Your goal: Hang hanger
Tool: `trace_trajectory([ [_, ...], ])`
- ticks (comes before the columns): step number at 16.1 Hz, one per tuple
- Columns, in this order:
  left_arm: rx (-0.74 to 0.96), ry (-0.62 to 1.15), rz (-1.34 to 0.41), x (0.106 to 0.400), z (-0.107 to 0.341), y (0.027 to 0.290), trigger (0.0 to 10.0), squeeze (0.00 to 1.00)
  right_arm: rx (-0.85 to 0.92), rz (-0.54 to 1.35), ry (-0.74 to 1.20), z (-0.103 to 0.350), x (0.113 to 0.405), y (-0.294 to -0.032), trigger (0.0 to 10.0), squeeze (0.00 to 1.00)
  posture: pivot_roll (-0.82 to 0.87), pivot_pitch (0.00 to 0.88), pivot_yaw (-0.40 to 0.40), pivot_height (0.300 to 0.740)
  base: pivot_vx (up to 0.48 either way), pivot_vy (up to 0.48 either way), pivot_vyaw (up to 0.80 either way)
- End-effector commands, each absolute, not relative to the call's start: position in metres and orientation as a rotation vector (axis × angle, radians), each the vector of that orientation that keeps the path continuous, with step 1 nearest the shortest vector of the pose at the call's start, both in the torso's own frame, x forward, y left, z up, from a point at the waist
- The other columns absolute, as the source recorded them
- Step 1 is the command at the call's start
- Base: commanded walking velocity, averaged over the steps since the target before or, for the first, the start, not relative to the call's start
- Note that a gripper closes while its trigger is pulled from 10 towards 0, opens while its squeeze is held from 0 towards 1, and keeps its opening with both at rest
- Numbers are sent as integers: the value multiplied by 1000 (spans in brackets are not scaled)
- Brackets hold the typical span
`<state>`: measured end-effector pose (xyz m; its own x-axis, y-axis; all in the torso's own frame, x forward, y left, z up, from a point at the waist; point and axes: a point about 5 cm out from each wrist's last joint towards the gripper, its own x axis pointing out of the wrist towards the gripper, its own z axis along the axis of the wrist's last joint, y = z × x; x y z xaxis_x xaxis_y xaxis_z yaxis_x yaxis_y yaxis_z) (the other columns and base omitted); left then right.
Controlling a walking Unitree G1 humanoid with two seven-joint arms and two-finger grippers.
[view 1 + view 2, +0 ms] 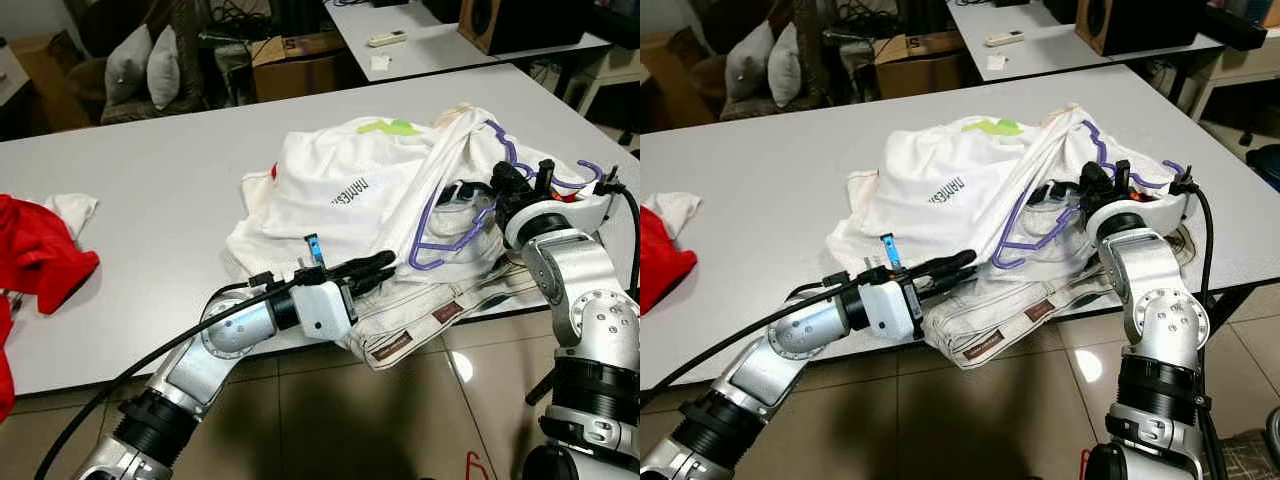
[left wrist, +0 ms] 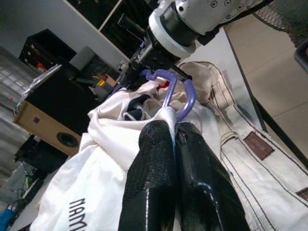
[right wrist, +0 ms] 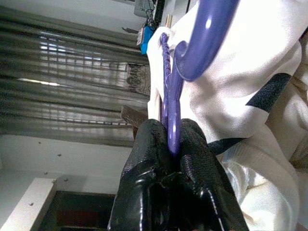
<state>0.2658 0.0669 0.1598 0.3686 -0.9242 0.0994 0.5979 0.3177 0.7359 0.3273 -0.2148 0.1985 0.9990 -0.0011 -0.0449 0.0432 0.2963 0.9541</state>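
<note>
— So, where do we stand?
— We find the purple hanger [image 1: 455, 235] on the white shirt [image 1: 340, 195] at the table's [image 1: 150, 200] near right edge. The right gripper [image 3: 173, 139] is clamped on it; the left gripper [image 2: 174, 139] pinches shirt cloth beside its curve.
— And hung?
— Not yet; we judge lifting and hanging remain.

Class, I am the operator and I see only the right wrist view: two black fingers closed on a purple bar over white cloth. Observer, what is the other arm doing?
Observer: The left gripper reaches across the table's near edge and pinches the white shirt.
Operator: Is the purple bar a whole hanger?
Observer: Yes, the purple hanger lies threaded through the shirt, and the right gripper holds it near one end.
Operator: Anything else on the table?
Observer: A red garment lies at the far left.
</note>
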Motion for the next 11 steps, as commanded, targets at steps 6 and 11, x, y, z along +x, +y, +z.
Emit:
trace_trajectory([
  [6, 732, -592, -1158, 255, 153, 61, 314, 0, 1367, -99, -125, 216, 330, -238, 10000, 0, -12, 37, 147, 740, 0, 0, 0],
  [11, 702, -644, -1163, 254, 161, 57, 0, 0, 1356, -101, -112, 212, 333, -237, 10000, 0, -16, 34, 152, 740, 0, 0, 0],
])
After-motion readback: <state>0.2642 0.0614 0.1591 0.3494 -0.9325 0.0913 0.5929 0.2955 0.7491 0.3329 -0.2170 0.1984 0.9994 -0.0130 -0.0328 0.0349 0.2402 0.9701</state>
